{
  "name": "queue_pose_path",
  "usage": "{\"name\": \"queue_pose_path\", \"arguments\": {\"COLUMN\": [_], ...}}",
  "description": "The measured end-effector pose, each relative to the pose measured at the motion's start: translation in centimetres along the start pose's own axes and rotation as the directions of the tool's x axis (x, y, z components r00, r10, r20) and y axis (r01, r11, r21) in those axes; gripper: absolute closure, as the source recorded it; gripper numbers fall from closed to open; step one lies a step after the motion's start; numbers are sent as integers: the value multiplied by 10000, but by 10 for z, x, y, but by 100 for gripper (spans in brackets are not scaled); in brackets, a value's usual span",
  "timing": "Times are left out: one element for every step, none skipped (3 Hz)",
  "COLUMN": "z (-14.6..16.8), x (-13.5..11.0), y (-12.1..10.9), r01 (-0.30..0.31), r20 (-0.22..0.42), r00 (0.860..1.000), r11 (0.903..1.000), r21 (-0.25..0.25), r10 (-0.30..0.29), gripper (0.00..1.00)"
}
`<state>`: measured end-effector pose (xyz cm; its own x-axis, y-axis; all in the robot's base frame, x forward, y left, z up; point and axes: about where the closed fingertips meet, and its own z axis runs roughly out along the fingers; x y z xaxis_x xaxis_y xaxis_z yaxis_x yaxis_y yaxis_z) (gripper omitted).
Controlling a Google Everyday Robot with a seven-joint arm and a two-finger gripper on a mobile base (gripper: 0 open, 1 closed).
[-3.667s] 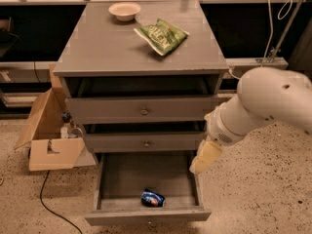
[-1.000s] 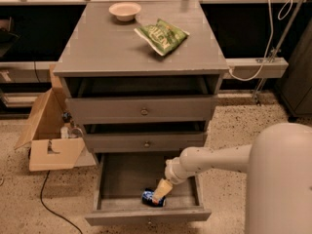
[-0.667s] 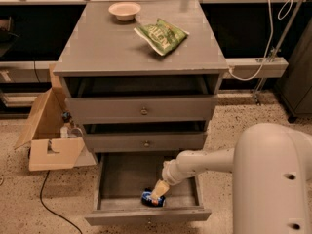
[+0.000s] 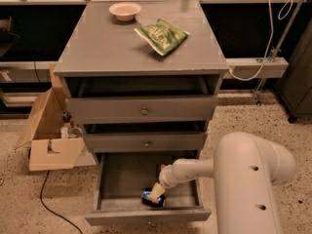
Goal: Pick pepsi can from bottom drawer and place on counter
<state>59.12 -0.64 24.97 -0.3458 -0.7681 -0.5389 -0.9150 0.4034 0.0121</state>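
Observation:
The pepsi can (image 4: 149, 199) lies on its side near the front of the open bottom drawer (image 4: 122, 182). My gripper (image 4: 156, 193) reaches down into the drawer from the right and sits right over the can, touching or nearly touching it. The grey counter (image 4: 112, 40) is the top of the three-drawer cabinet, well above the gripper. My white arm fills the lower right of the view.
A green chip bag (image 4: 161, 36) and a small beige bowl (image 4: 125, 10) rest on the counter. The two upper drawers are slightly open. An open cardboard box (image 4: 48, 135) stands on the floor left of the cabinet, with a black cable beside it.
My arm has swung from beside the cabinet down into the bottom drawer, and the gripper has settled closer onto the can over the last second.

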Motion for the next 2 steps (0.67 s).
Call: {"name": "queue_pose_path", "arguments": {"z": [25, 49], "x": [13, 35], "y": [-10, -12], "r01": [-43, -78], "r20": [154, 3], "r00": [9999, 10000], "r11": [9999, 9997], "r21": [127, 223], "r10": [41, 78], "gripper": [0, 0]}}
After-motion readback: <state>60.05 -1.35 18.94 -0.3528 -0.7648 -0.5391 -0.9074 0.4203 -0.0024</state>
